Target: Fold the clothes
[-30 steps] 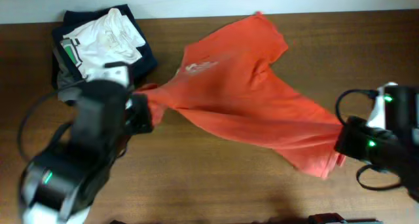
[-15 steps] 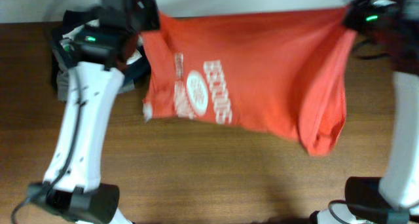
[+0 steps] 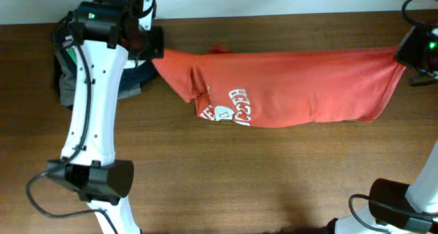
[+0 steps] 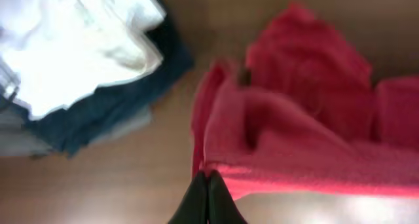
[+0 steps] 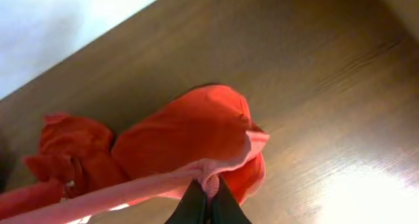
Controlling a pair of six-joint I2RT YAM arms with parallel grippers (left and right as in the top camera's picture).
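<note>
The orange-red T-shirt [image 3: 287, 90] with white lettering hangs stretched across the far half of the table, held up between both arms. My left gripper [image 3: 155, 50] is shut on its left edge, and the cloth [image 4: 294, 145] shows pinched at the fingertips in the left wrist view. My right gripper [image 3: 404, 53] is shut on its right edge, with a fold of fabric [image 5: 196, 129] bunched between the fingers in the right wrist view. The lettering sits low at the left centre.
A pile of folded white, navy and grey garments [image 3: 72, 70] lies at the far left corner, partly behind my left arm; it also shows in the left wrist view [image 4: 85, 60]. Bare wooden table [image 3: 260, 179] spreads in front of the shirt.
Both grippers already held the shirt spread out between them a second ago. Since half a second ago it hangs wider and less deep, pulled taut, with the right gripper farther right.
</note>
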